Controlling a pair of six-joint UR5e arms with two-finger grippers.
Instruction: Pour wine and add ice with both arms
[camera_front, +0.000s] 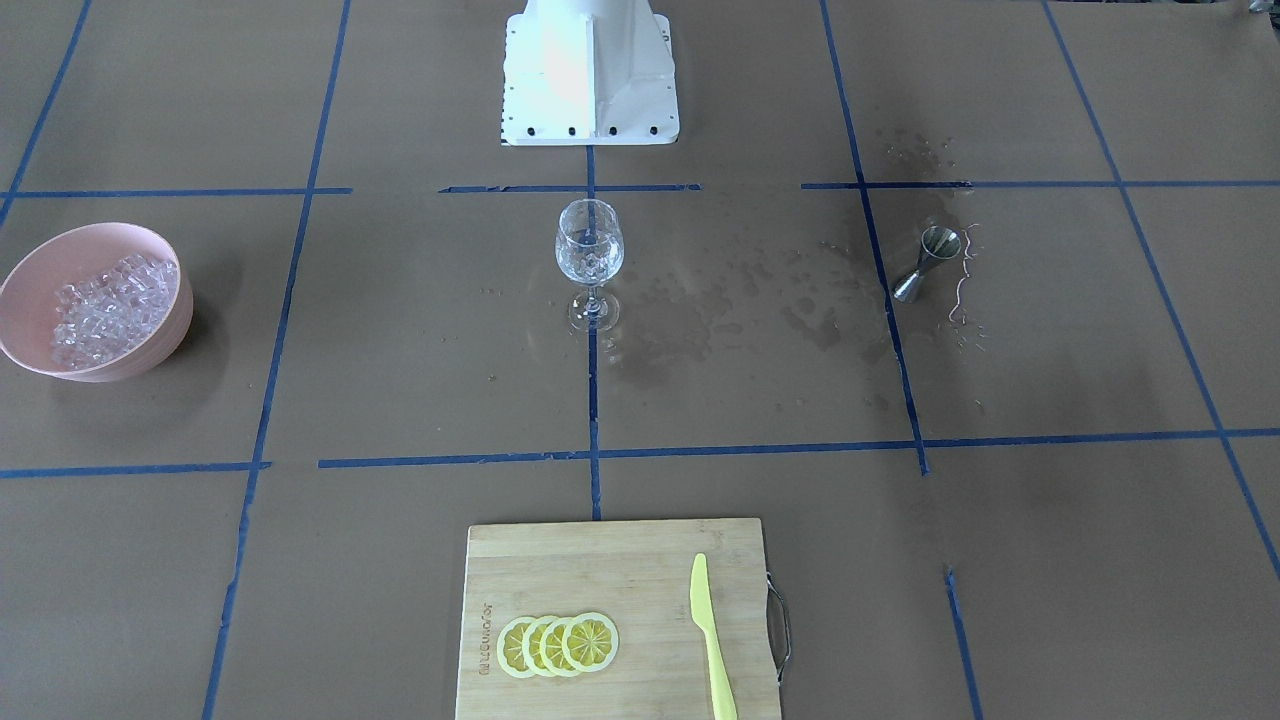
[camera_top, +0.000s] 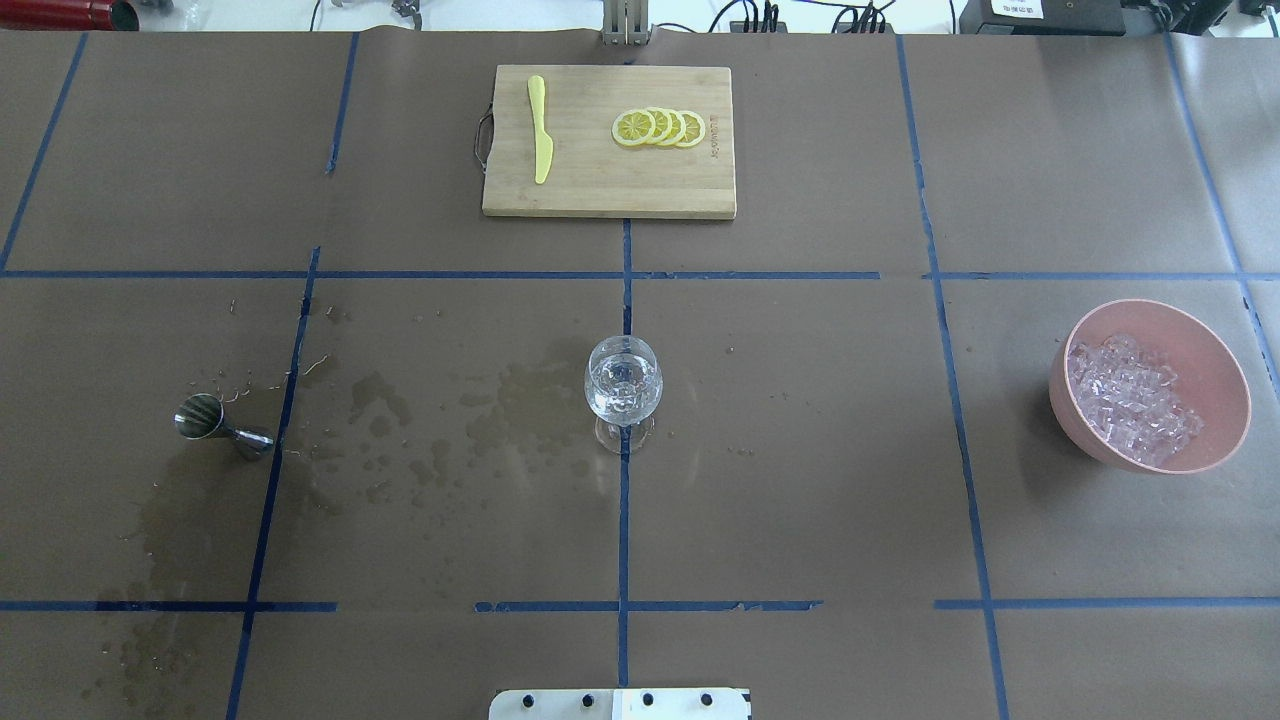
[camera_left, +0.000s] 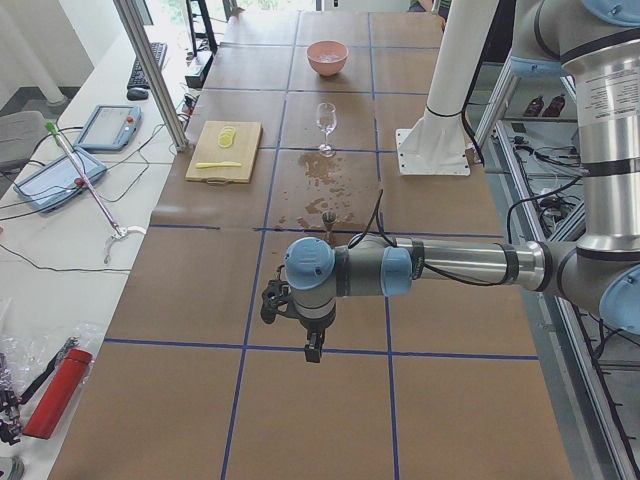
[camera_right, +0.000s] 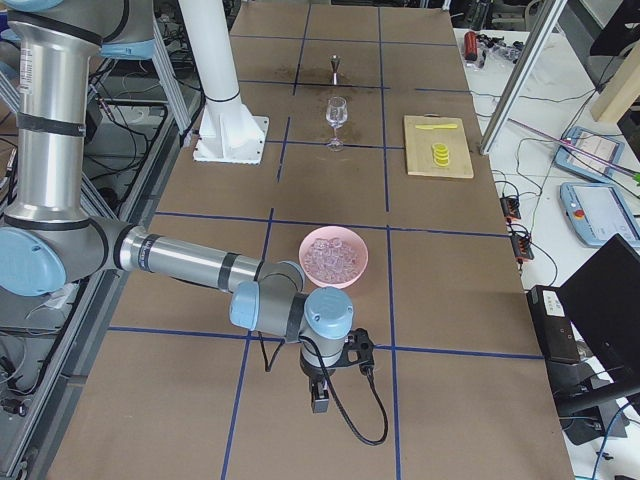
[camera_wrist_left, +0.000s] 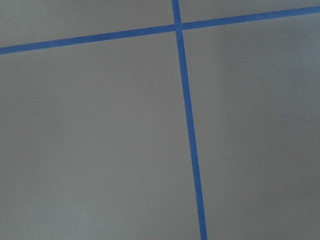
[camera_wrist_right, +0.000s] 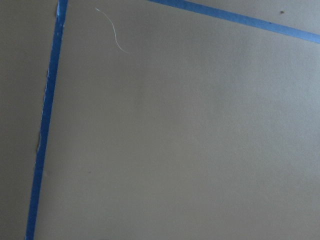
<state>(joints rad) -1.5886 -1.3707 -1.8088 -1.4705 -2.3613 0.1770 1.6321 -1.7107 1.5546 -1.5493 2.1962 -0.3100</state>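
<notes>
A clear wine glass (camera_front: 589, 262) (camera_top: 622, 390) stands at the table's middle with glinting clear contents in its bowl. The ice (camera_front: 105, 305) (camera_top: 1130, 400) is heaped in a pink bowl (camera_front: 150, 350) (camera_top: 1075, 420) on the robot's right side. The wine is out of view. My left gripper (camera_left: 313, 350) hangs over bare paper at the table's left end, far from the glass. My right gripper (camera_right: 320, 400) hangs just beyond the pink bowl (camera_right: 355, 270) at the right end. Both show only in the side views, so I cannot tell whether they are open or shut. Each wrist view holds only brown paper and blue tape.
A steel jigger (camera_front: 925, 262) (camera_top: 215, 425) stands on the robot's left side among wet stains (camera_top: 440, 430). At the far edge lies a wooden cutting board (camera_top: 600, 190) with lemon slices (camera_top: 658, 127) and a yellow knife (camera_top: 540, 130). The white pedestal (camera_front: 590, 70) stands behind the glass.
</notes>
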